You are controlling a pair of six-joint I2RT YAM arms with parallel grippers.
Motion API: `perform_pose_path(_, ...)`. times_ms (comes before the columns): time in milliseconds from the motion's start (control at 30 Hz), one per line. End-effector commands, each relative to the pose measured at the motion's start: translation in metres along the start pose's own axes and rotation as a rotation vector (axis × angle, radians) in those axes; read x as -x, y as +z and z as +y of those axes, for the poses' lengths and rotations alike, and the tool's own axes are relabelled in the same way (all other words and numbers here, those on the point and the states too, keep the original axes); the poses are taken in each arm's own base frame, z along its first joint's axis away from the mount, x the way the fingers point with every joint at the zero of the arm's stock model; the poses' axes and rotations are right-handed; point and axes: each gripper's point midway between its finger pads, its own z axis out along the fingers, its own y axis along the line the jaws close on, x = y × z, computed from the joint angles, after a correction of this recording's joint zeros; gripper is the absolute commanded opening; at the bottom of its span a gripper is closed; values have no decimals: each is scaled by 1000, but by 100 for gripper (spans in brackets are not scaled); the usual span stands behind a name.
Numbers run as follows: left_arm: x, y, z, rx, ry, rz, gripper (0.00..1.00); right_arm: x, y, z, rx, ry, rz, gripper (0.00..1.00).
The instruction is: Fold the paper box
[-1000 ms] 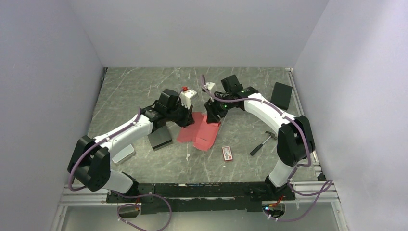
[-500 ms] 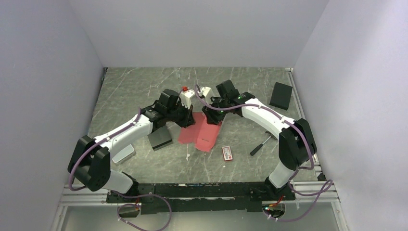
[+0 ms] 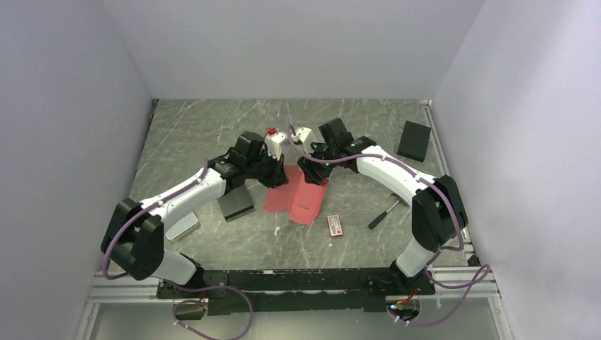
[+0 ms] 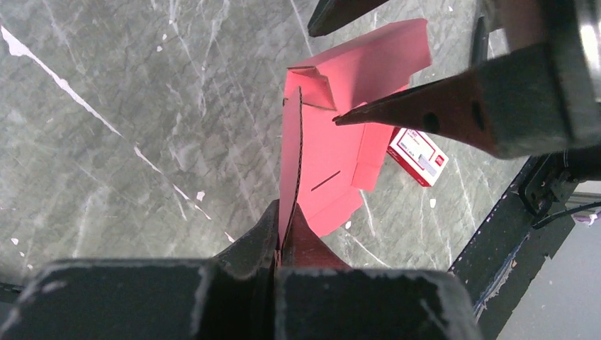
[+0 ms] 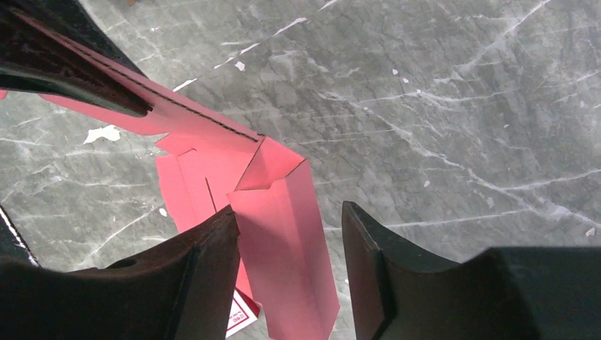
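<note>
Top external view: over the last second the right gripper is seen turned slightly in place. The two are now set close together over the far end of the paper box. The box itself is barely displaced. Its near end is held up off the table, near the printed packet but not touching it. In the left wrist view the left jaws are seen fully closed, with an upright panel edge of the box pinched between them. In the right wrist view the right jaws are held roughly half open, set astride a raised side wall of the box. One finger is touching that wall's edge and the other is kept apart from it, so nothing is clamped there. The turn is read as repositioning for the next crease, not as a completed fold. Only two walls and a corner tab are raised, and most of the sheet is yet to be formed. If a wall is pushed sideways, the thin card could be pulled out of the left pinch.
</note>
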Motion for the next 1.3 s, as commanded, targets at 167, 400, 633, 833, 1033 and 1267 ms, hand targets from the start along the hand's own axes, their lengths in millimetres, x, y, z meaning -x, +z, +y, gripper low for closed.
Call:
perform_pose_path(167, 20, 0, 4, 55, -48, -20, 0, 35, -28, 19, 67, -57, -118, 57)
perform_pose_path(400, 24, -1, 6, 71, -50, -11, 0, 34, -31, 22, 123, -15, -120, 56)
perform_pose_path(633, 29, -2, 6, 80, -52, 5, 0, 33, -36, 18, 180, 46, -140, 55)
perform_pose_path(833, 35, -4, 9, 108, -47, 9, 0, 37, -41, 23, 285, 122, -179, 54)
perform_pose_path(1033, 35, -2, 12, 132, -35, 28, 0, 40, -49, 22, 405, 242, -226, 60)
perform_pose_path(1267, 40, 2, 11, 156, -5, 46, 0, 34, -38, 18, 486, 385, -213, 62)
